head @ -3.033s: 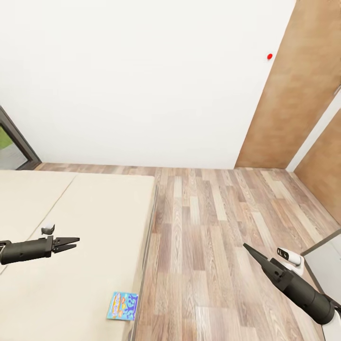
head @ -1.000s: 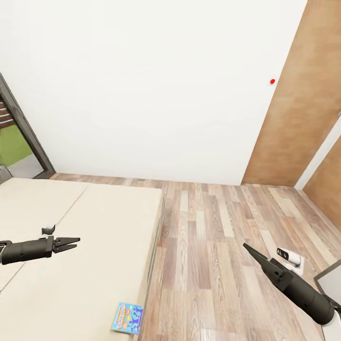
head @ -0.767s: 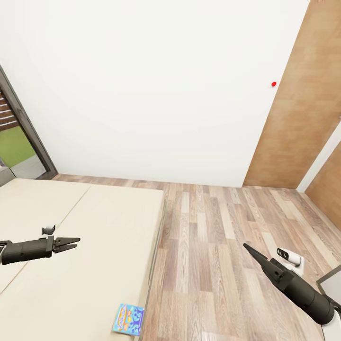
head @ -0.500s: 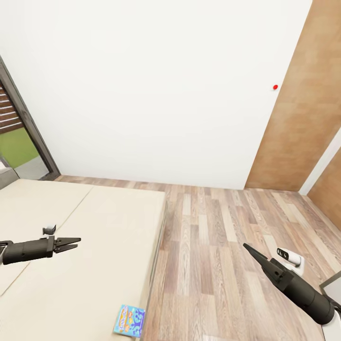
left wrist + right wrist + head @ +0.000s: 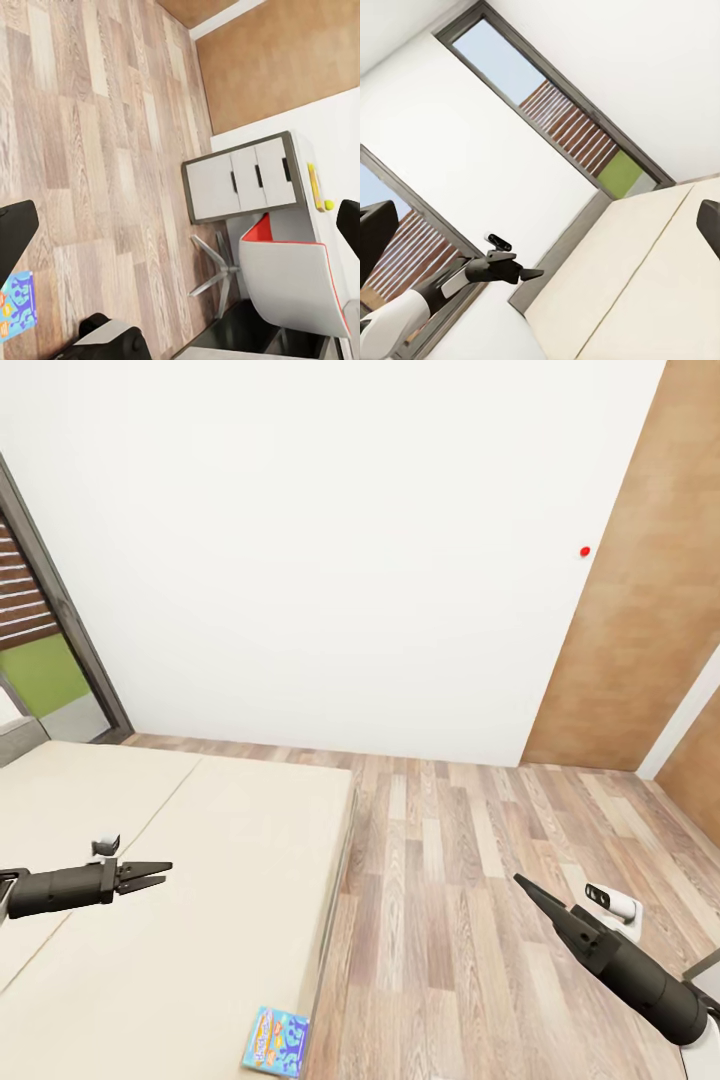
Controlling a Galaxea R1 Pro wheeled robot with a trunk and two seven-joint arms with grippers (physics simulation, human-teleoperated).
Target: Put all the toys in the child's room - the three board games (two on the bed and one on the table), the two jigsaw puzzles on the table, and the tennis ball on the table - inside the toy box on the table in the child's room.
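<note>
Left gripper [image 5: 150,876] over the beige bed [image 5: 200,880], jaws slightly spread and empty, blue board game [image 5: 277,1041] flat at the bed's near edge, long axis roughly toward the far wall, lettering unreadable, right gripper [image 5: 524,886] over wood floor [image 5: 450,880], jaws spread apart.
</note>
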